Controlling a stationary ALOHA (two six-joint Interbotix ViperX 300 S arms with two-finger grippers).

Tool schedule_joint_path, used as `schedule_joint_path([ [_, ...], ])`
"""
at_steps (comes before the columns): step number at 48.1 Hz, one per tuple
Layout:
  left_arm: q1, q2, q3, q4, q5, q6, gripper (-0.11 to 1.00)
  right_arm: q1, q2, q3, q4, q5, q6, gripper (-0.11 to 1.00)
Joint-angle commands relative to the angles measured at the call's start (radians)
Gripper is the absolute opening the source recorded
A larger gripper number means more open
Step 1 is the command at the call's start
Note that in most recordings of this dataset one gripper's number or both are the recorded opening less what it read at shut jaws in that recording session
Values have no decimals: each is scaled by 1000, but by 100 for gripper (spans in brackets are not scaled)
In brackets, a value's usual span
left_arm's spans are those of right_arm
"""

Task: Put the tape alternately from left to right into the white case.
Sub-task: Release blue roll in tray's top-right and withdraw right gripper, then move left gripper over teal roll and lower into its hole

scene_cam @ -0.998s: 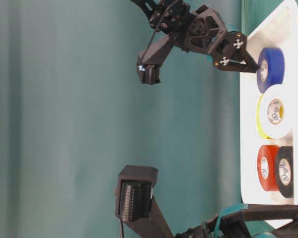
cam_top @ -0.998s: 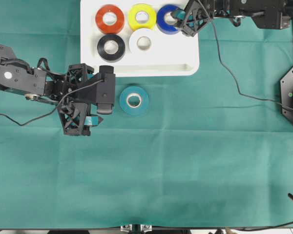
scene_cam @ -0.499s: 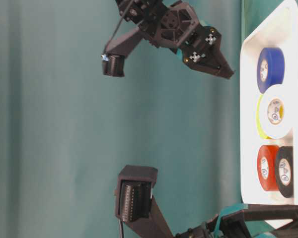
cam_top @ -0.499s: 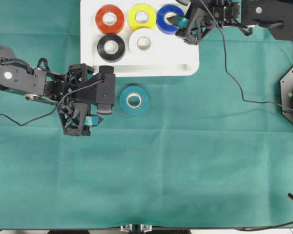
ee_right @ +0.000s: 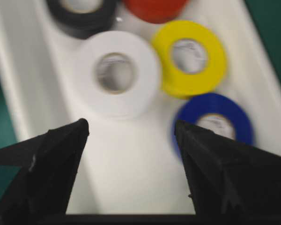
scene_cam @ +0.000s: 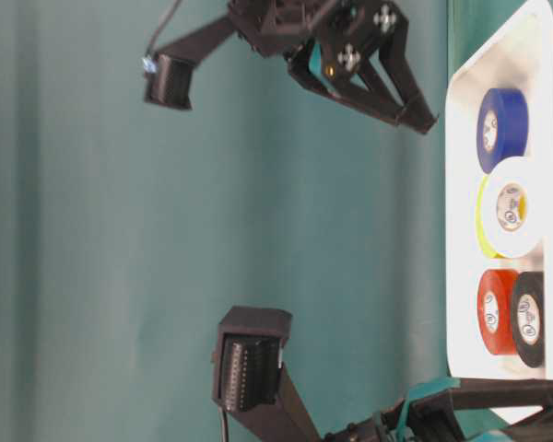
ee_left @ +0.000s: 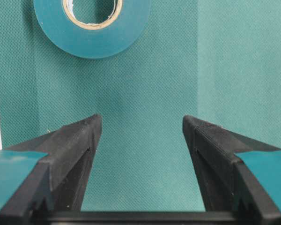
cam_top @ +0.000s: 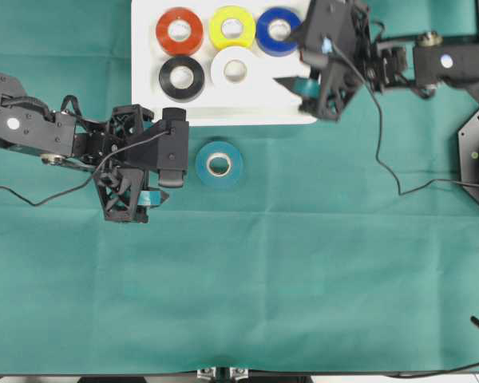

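Note:
The white case holds red, yellow and blue tape in its far row, with black and white nearer. One teal tape roll lies flat on the cloth below the case. My left gripper is open just left of that roll, which sits ahead of its empty jaws. My right gripper hangs open and empty above the case's right end, raised off the rolls, with the blue roll beside one finger.
Green cloth covers the whole table. A black cable trails from the right arm across the cloth. A metal bracket stands at the right edge. The case's near-right floor is bare.
The right gripper has lifted away from the blue roll and swung toward the case's near right side, staying open; the blue roll stays in the case. The left arm has not moved.

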Motion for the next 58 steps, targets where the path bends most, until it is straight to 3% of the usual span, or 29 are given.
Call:
schedule_joint_path([
  [1,-3,-17,-25,-2,-3,0,96,40,-41,3,-3,-6,3,79],
  [31,-2,-14,-25,0,-3,0,96,236,-135,117,3,-8,14,79],
  [58,-2,21,-60,2,-23,11,96,250,-135,133,5,-8,21,79],
])
